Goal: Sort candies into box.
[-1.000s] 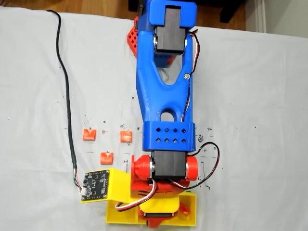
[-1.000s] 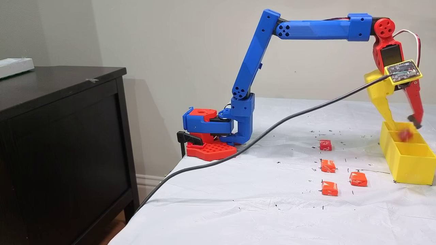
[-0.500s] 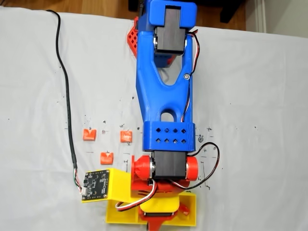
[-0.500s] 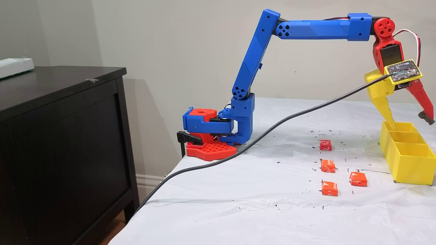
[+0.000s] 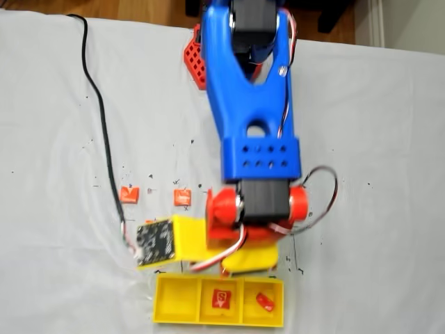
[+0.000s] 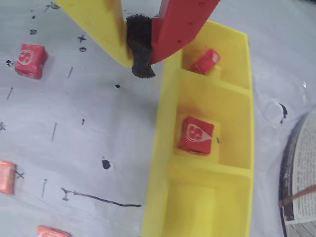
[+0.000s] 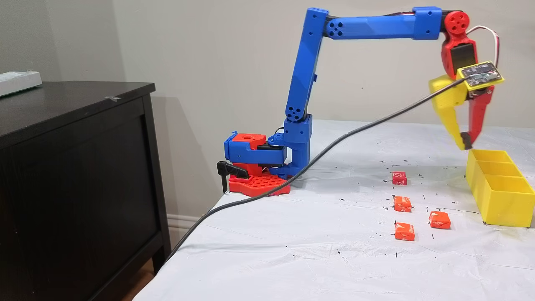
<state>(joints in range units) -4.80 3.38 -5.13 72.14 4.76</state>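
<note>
Wrist view: your fingers (image 6: 140,59) are pressed together empty, two candies (image 6: 196,134) sit in the box (image 6: 163,148), four remain on the worktop (image 7: 292,234).

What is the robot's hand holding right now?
Nothing. The hand is closed and empty, above the table beside the yellow box; two candies already lie in its compartments.
</note>
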